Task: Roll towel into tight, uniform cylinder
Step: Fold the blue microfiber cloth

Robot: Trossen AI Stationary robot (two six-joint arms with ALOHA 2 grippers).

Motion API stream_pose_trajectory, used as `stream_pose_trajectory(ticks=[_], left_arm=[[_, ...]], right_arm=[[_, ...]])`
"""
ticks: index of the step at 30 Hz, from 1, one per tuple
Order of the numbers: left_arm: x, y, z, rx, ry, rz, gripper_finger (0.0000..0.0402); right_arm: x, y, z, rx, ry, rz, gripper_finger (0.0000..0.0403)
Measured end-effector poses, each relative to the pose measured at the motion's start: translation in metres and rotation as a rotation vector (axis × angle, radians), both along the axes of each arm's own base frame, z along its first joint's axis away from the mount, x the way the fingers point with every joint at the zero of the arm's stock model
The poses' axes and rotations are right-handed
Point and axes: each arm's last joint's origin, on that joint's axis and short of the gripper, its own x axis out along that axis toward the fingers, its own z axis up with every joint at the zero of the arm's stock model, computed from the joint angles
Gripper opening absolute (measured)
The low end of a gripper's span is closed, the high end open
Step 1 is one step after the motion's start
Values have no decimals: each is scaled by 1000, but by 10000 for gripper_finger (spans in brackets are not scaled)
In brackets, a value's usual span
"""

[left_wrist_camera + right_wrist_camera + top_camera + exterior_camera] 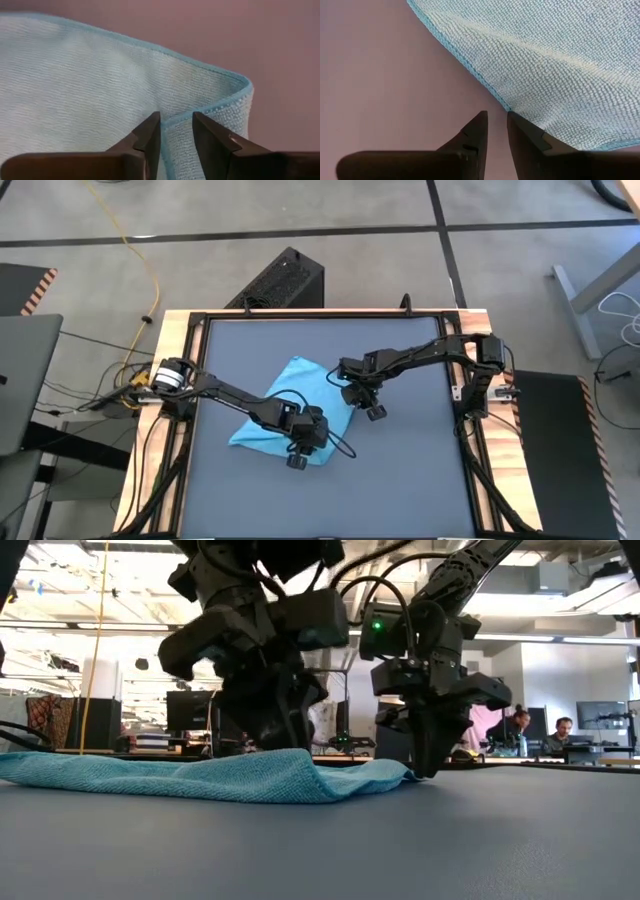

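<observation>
The towel (285, 405) is lying spread, unrolled, on the dark table (400, 470), near its middle. A folded-up edge of the towel (210, 112) is being straddled by the left gripper (176, 127), fingers slightly apart. At another corner, the right gripper (497, 119) is being held with fingers narrowly parted, nothing pinched.

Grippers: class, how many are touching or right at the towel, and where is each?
2. The left gripper straddles a folded towel edge at its near corner. The right gripper is at the edge of the towel's right corner, fingers slightly apart.
</observation>
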Motion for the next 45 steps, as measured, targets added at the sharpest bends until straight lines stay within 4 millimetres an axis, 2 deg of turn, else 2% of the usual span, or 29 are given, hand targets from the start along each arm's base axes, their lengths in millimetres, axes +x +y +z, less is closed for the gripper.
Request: stream_pose_trajectory(ticks=[6,12,18,22,24,29,34,37,45], left_arm=[[1,0,-6,3,10,8,78],[1,-2,-5,-14,16,29,65],[0,-4,-5,-37,23,40,7],[-2,-11,-2,-22,16,61,1],[-6,-15,6,2,0,80,0],[-13,-26,24,39,-61,160,0],[-22,-41,25,27,-38,221,0],[-25,-51,25,18,-37,235,0],[-27,-60,26,17,-56,216,0]], right_arm=[[-2,1,2,10,20,-23,101],[-10,3,21,1,-7,-11,101],[-20,-10,42,-35,-88,10,101],[-26,-24,40,-41,-60,6,101],[-29,-29,39,-53,-48,44,101],[-27,-24,39,-90,-78,188,101],[-19,-19,40,-128,-150,257,101],[-13,-21,34,-136,-170,257,101],[-5,-18,0,-127,-40,238,101]])
